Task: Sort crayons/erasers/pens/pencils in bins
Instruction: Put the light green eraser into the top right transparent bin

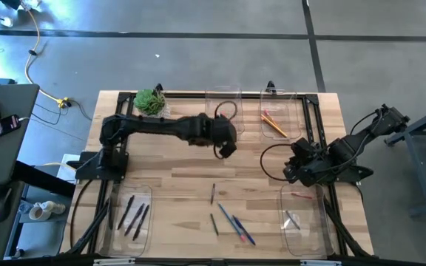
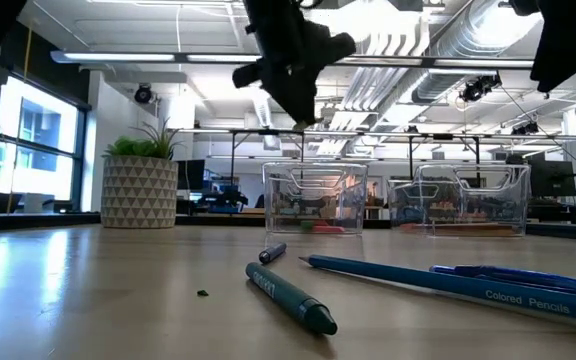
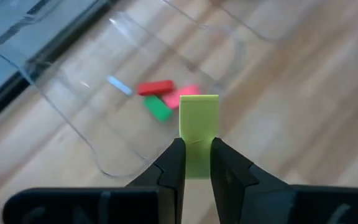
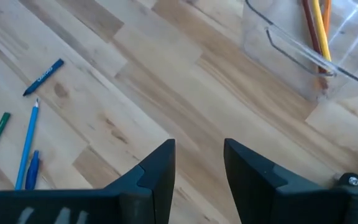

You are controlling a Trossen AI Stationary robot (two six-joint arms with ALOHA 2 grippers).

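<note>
My left gripper [image 1: 226,148] hangs above the table near a clear bin [image 1: 222,111] at the far middle and is shut on a yellow-green eraser [image 3: 198,132]. That bin [image 3: 104,118] holds a red, a pink and a green eraser [image 3: 158,108] and a small blue piece. A second far bin [image 1: 283,118] holds pencils [image 1: 274,124]. My right gripper [image 4: 199,168] is open and empty above bare wood at the right. Loose crayons and blue pencils [image 1: 234,222] lie on the near middle of the table. My left gripper pinches the yellow-green eraser's near end [image 3: 197,163] between its two fingers, one on each long side. The eraser sticks out forward past the fingertips along the line of the fingers. It is lifted clear of the table, beside the bin's near rim.
A potted plant [image 1: 149,101] stands at the far left. A near-left bin [image 1: 130,214] holds dark sticks; a near-right bin [image 1: 302,218] holds a few small things. A black frame runs along the table's far edge. Bare wood lies at the table's middle.
</note>
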